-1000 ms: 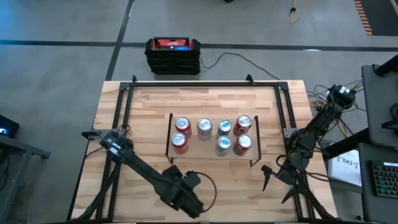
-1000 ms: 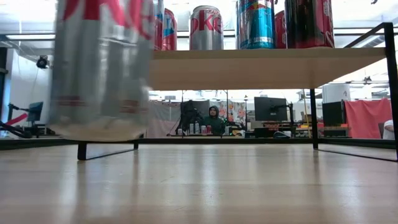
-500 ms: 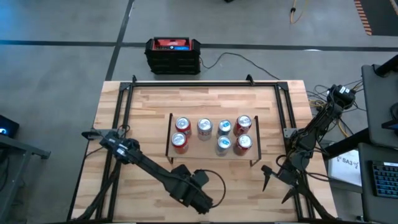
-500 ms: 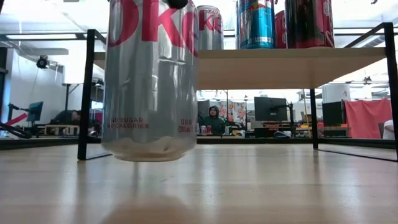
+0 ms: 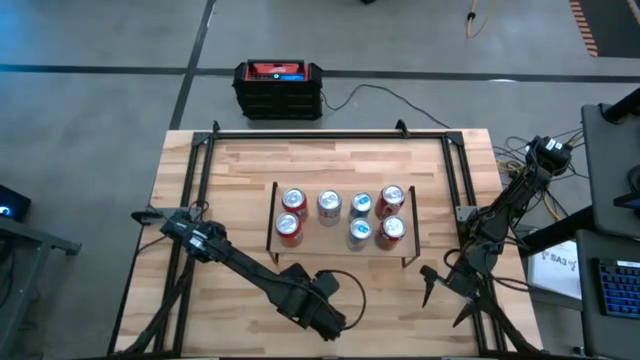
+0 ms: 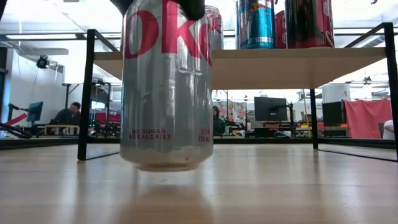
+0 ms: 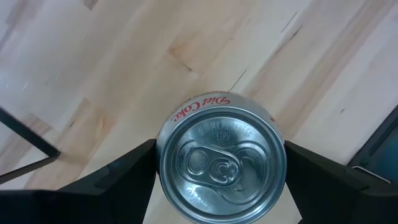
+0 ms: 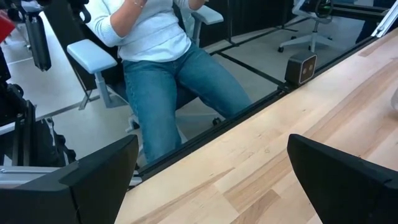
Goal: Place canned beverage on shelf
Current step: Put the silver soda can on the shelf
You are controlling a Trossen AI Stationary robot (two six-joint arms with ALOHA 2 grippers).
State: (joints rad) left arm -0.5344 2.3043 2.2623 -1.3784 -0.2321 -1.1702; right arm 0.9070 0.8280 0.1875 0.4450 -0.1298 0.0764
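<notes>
The left gripper (image 7: 221, 168) has its jaws clamped on a silver can (image 6: 166, 87), held upright just above the bench (image 5: 240, 170) in front of the shelf (image 5: 340, 252), which carries seven cans. The right gripper (image 5: 428, 285) waits near the bench's edge, jaws apart.

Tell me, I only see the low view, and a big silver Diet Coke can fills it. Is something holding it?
Observer: Yes. The left wrist view shows the left tool with one finger on each side of the Diet Coke can.
Operator: How many cans are on the shelf?
Observer: From above I count seven cans, four in the back row and three in front. The shelf has one bare spot in the front row.
Operator: Where's the other arm?
Observer: The right tool waits open by the table's right edge, holding nothing.
</notes>
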